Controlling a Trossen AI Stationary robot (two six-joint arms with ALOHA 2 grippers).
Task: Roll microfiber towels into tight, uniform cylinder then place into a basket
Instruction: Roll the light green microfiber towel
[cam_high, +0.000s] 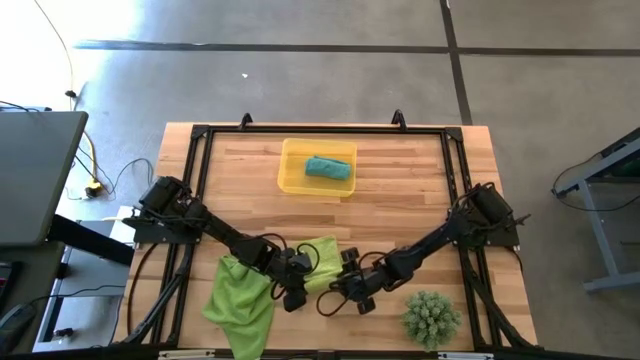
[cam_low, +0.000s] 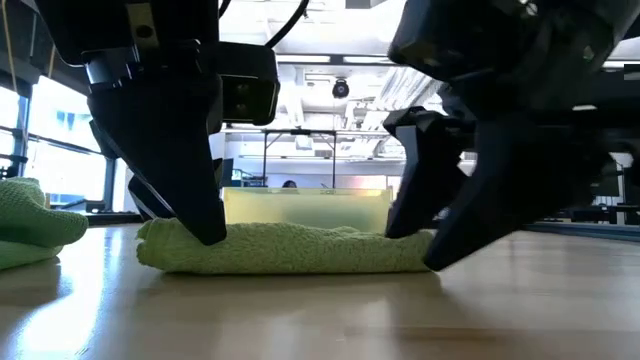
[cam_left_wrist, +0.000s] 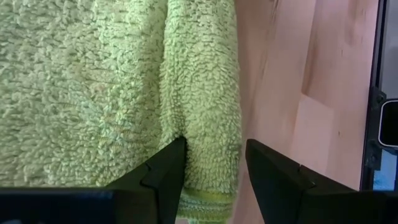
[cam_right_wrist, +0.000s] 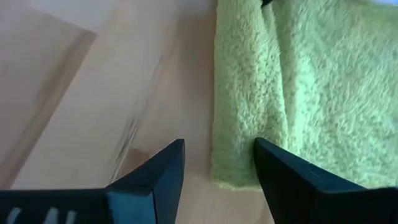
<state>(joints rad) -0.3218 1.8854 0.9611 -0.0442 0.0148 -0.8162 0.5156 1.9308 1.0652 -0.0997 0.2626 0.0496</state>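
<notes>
While both dark arms reach toward the near middle of the pale wooden table (cam_high: 420, 170), they meet at a lime-green fluffy microfiber towel (cam_low: 290, 250) that lies there partly rolled into a low, long bundle. The left pincer (cam_left_wrist: 214, 168) stands at one end of this bundle; its two dark fingers are apart, and the rolled edge of the towel sits between them, so the pincer is around the fold, but I cannot tell if the fingers press it. The right pincer (cam_right_wrist: 217, 168) stands at the other end of the same bundle, with its fingers also apart; the edge of the towel reaches into the gap, and the wood shows beside it, so this pincer is part open around the edge, but I cannot tell if it grips. In the low view both pincers come down onto the bundle from above, one at each end. A second lime-green microfiber towel (cam_high: 240, 300) lies loose and crumpled beside the bundle, on the left arm's side. Beyond the bundle, toward the far edge of the table, stands the shallow translucent yellow plastic basket (cam_high: 292, 180), and a teal rolled microfiber towel (cam_high: 328, 168) lies inside it. A spiky green ball-shaped plant (cam_high: 432, 316) stands near the bundle on the right arm's side.
</notes>
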